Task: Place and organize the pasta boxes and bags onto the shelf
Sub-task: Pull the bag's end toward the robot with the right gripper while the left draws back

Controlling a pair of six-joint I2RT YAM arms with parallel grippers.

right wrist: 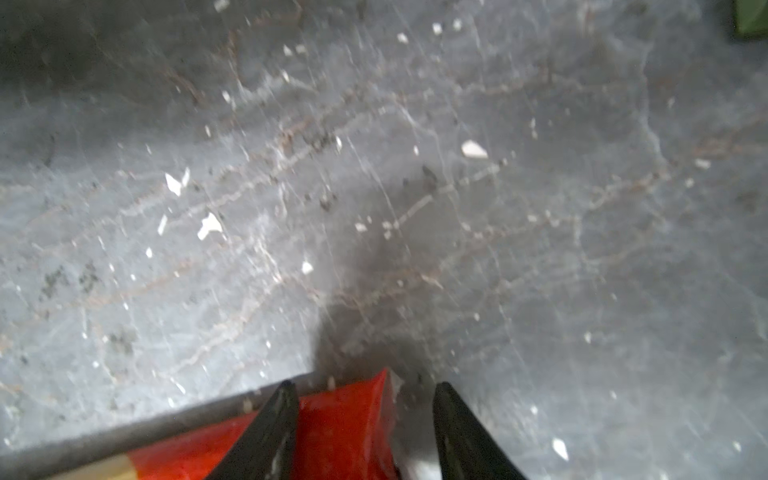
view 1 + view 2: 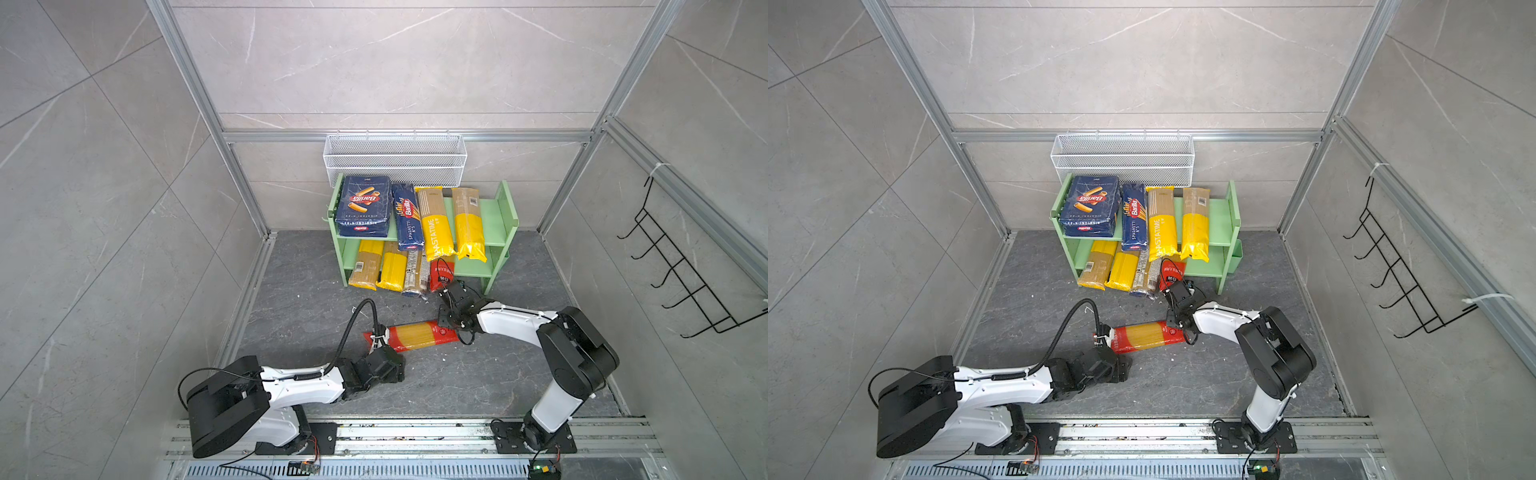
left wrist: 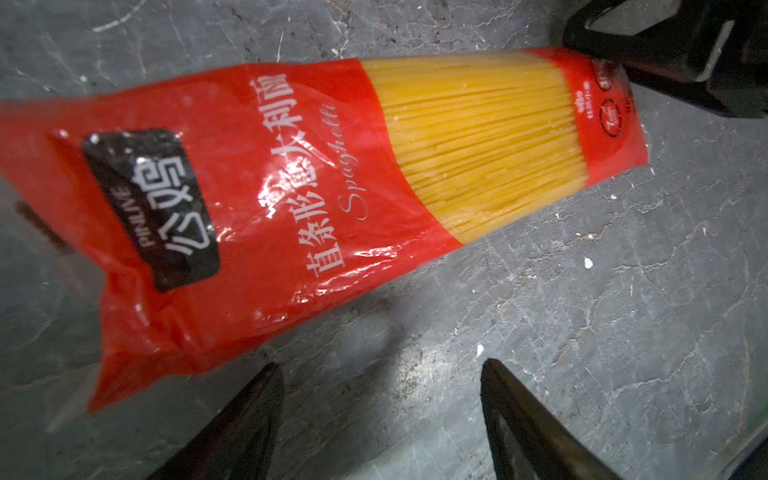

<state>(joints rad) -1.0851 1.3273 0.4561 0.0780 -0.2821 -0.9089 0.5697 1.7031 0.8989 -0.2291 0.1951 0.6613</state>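
A red-ended spaghetti bag (image 2: 415, 336) (image 3: 291, 187) lies flat on the dark floor in front of the shelf (image 2: 492, 212). My left gripper (image 2: 390, 359) (image 3: 382, 365) stands open just beside the bag's left end, with nothing between its fingers. My right gripper (image 2: 444, 322) (image 1: 365, 388) is open and straddles the bag's (image 1: 345, 424) right red end; one finger sits apart from it. On the top tier lie the wide pasta box (image 2: 365, 205), the narrow pasta box (image 2: 406, 216) and two yellow bags (image 2: 432, 224). Several bags (image 2: 392, 270) lean out of the lower tier.
A white wire basket (image 2: 395, 160) hangs on the back wall above the shelf. A black hook rack (image 2: 681, 270) is fixed to the right wall. Aluminium frame posts bound the floor. Small white crumbs (image 1: 473, 148) are scattered over the floor.
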